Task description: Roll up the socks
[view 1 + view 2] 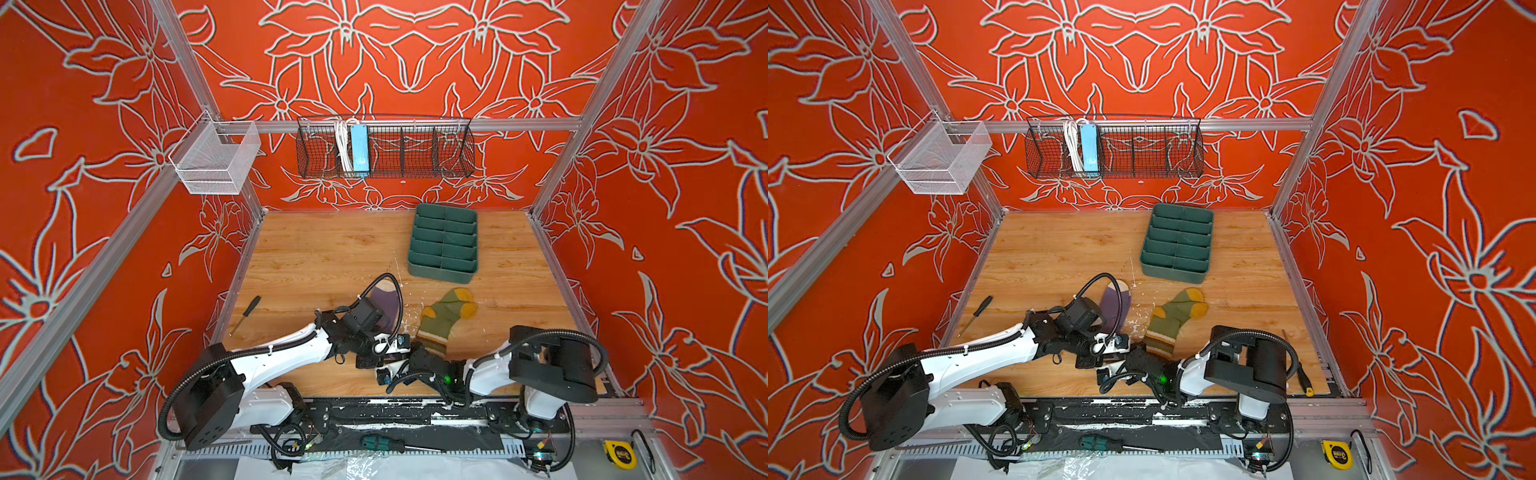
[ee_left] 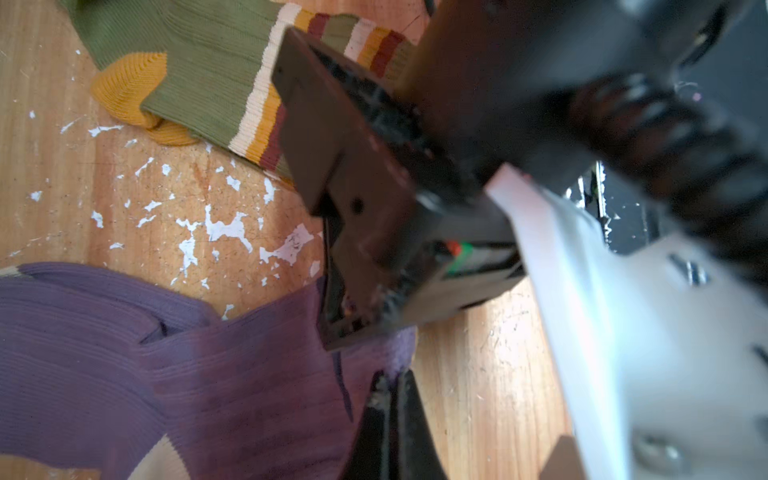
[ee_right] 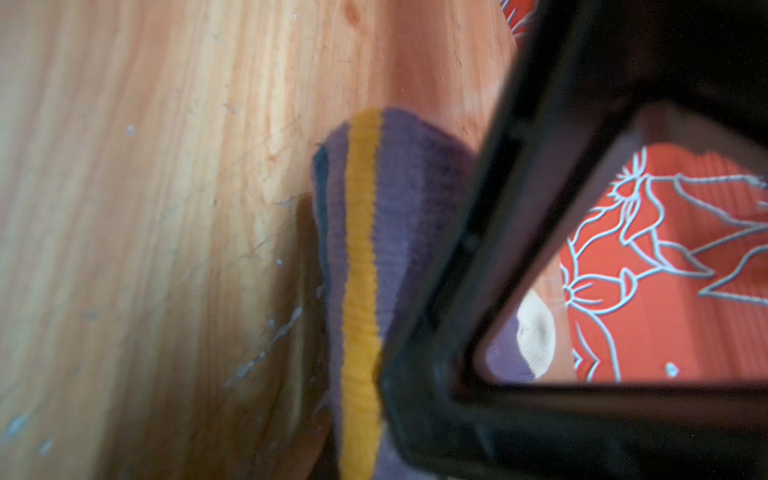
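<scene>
Purple sock near-centre on table, toe pointing far; olive sock just right of it, flat. Left gripper and right gripper both clamped on purple cuff.

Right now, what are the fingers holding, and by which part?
The purple sock, by its cuff: both the left fingers and right fingers are shut on it.

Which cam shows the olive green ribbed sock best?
Both top views: the olive green ribbed sock lies visible from toe to stripes, cuff hidden under the right arm. Left wrist: heel and stripes close up, toe cropped. Right wrist: none of it.
</scene>
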Action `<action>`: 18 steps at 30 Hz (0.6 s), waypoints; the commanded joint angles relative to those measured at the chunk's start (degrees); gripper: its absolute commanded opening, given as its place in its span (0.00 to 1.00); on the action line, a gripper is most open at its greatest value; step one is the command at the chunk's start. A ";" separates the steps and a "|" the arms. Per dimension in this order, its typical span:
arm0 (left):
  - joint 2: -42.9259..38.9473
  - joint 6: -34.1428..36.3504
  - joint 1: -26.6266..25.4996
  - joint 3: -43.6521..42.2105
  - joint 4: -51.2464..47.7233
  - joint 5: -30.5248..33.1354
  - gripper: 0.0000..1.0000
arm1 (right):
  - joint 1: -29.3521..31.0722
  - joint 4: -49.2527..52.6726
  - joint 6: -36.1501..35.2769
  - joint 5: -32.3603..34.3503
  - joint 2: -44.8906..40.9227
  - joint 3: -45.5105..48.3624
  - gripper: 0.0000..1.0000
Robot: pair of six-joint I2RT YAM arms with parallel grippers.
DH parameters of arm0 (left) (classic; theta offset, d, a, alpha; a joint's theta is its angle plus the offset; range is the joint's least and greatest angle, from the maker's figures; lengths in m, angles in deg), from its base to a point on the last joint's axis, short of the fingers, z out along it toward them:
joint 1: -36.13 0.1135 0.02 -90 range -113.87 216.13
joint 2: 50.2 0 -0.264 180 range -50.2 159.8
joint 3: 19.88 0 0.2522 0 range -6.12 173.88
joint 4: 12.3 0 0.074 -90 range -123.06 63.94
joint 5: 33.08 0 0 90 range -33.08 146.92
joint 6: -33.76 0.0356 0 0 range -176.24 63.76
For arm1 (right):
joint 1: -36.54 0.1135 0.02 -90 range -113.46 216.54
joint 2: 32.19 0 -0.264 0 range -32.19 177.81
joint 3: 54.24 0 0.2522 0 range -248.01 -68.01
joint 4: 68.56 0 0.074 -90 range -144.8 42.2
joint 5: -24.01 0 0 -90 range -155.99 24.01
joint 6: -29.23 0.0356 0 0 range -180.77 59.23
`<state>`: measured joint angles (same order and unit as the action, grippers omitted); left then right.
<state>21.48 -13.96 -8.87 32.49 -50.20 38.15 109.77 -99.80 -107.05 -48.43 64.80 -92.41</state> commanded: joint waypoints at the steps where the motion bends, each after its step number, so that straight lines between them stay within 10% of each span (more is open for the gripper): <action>1: -1.43 -1.62 0.26 -0.62 1.95 1.74 0.00 | 0.15 13.69 0.31 -5.70 -4.06 -1.17 0.00; 5: -2.12 -5.03 0.26 -1.20 6.87 7.74 0.00 | 0.22 31.06 3.16 -14.53 -5.84 -5.63 0.00; 11: -10.29 -10.44 1.41 -3.36 17.25 20.50 0.62 | -0.19 40.05 6.21 -20.42 -4.45 -9.27 0.00; 18: -28.18 -11.50 6.57 -2.17 18.21 29.32 0.81 | -5.35 51.85 9.58 -30.41 -1.33 -17.58 0.00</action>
<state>-1.57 -24.54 -3.95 28.92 -33.83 61.50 106.21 -61.11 -100.21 -70.29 60.49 -107.93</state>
